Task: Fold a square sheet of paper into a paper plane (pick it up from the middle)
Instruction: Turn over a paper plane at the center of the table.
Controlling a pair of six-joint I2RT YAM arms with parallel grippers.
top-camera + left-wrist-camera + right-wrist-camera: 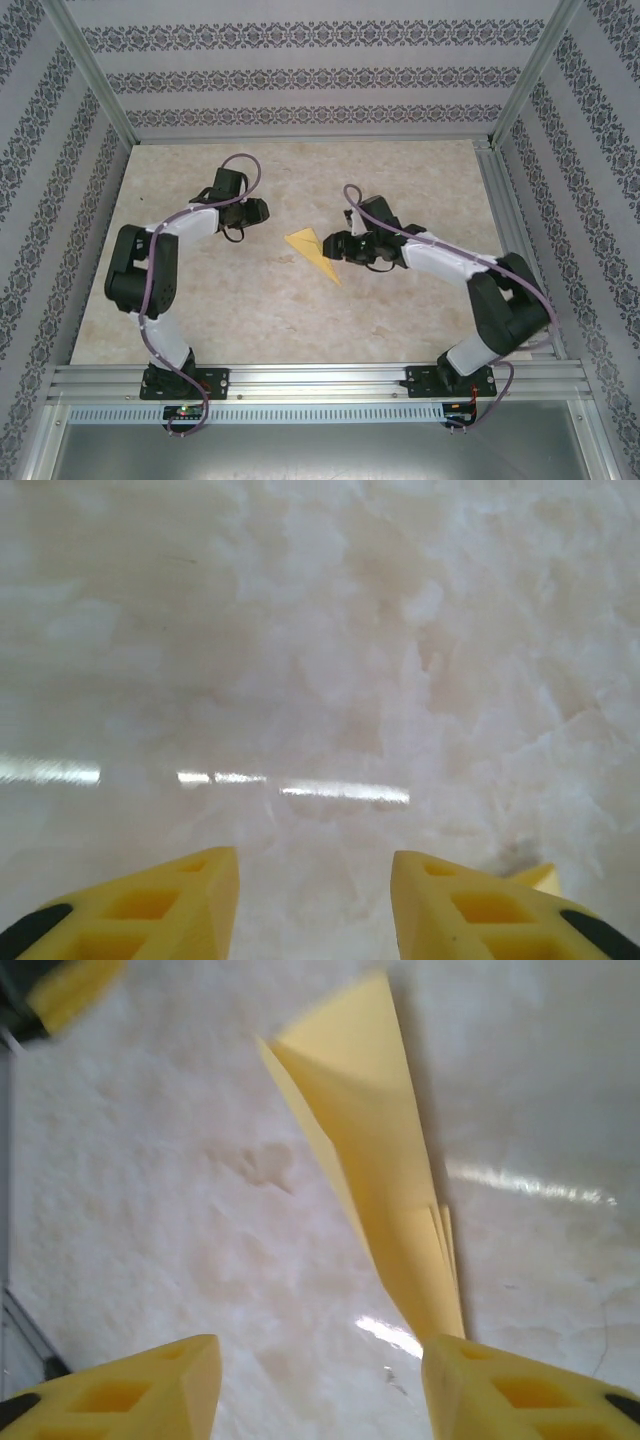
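Right claw point(320, 1385) stands open, one finger above the plane point(385, 1170) at its narrow end. Left claw point(315, 895) is open, empty, well apart. Plane lies mid table point(400, 180), clear of edges. Folding appears complete; next move calls for closing the left claw.

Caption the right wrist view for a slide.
Folded yellow paper plane lies on the marbled table, its narrow end beside the open right claw.
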